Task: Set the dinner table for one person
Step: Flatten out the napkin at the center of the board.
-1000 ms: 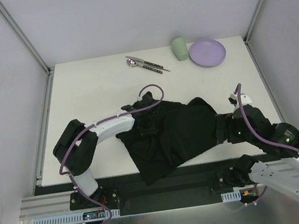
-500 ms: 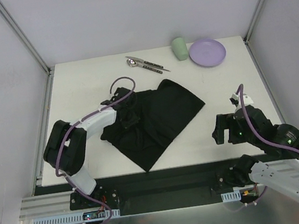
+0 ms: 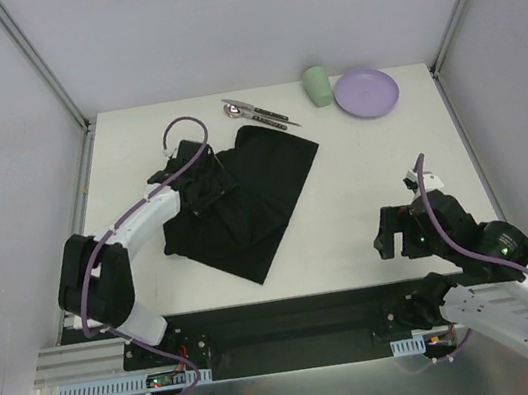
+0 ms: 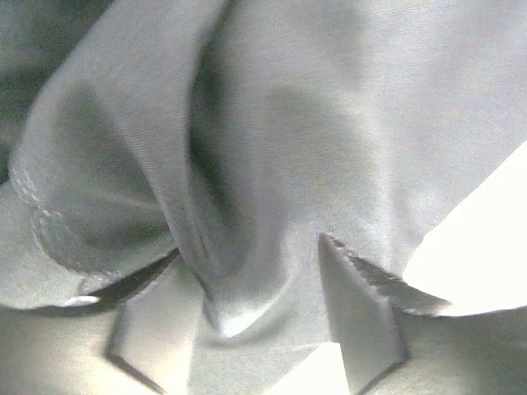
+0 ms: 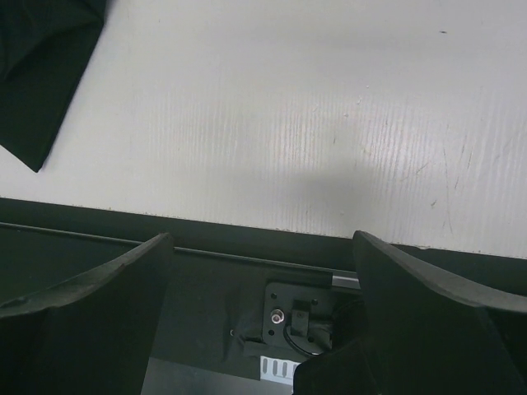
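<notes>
**Black cloth on the left half, left gripper parted over it**

The large white matte rectangular surface [image 3: 370, 164] fills the middle of the overhead view. Grey metal frame rails [image 3: 80, 224] run along its sides, and both arms are bolted at its near edge.

A black rectangular cloth mat [image 3: 258, 193] lies rumpled on the left half of the surface. One corner points at the near edge and its far end lies close to the cutlery.

The left gripper [image 3: 204, 181] is low over the far-left part of the cloth. In the left wrist view its two fingers [image 4: 362, 317] stand apart. A soft fold of the fabric lies between them, loose rather than pinched.

The right gripper [image 5: 262, 243] hangs above the near edge towards the right corner, well apart from the cloth. Its jaws are spread wide with nothing between them. Below it lie bare white surface, the dark edge strip and the arm's mount. One corner of the cloth shows at the upper left of that wrist view.

Along the far edge, from left to right:
- A silver spoon [image 3: 230, 111] touches a dark-handled piece of cutlery [image 3: 268, 115].
- A pale green plastic cup [image 3: 317, 86] lies on its side.
- A round lilac plate [image 3: 366, 93] lies just beside the cup, near the far right corner.
</notes>
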Controlling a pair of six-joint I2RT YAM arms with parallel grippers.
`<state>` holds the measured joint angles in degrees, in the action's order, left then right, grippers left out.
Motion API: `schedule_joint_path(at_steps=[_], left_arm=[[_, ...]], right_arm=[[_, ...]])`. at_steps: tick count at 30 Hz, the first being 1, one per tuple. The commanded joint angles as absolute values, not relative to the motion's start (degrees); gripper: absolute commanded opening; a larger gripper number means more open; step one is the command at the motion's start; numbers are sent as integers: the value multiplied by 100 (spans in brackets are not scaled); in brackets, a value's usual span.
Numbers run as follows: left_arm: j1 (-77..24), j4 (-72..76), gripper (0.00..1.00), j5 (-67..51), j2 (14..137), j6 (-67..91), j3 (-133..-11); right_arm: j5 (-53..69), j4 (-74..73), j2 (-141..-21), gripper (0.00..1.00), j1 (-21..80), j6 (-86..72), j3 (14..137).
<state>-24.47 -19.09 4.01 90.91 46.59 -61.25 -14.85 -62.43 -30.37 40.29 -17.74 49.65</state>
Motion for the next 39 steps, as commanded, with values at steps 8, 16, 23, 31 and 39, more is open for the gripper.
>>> schedule_joint_path(at_steps=[8, 16, 23, 31, 39], left_arm=[[-2557, -1731, 99, -140, 7630, 4298, -6451], [-4162, -1881, 99, 623, 6716, 4121, -5469], [-5203, -2074, 99, 1353, 6364, 4807, -4501], [-4362, -2584, 99, 1435, 5828, 4589, -4500], [-3314, -2707, 99, 993, 5652, 3903, -4851]], right_arm=[[-1090, -5740, -3102, 95, 4061, -1960, 4711], [-932, -5292, -3304, 95, 4104, -2065, 4465], [-818, -4809, -3507, 95, 4271, -2197, 4246], [-834, -2554, -4235, 95, 5105, -2856, 3375], [-2126, -1267, -7018, 95, 6907, -3943, 4304]])
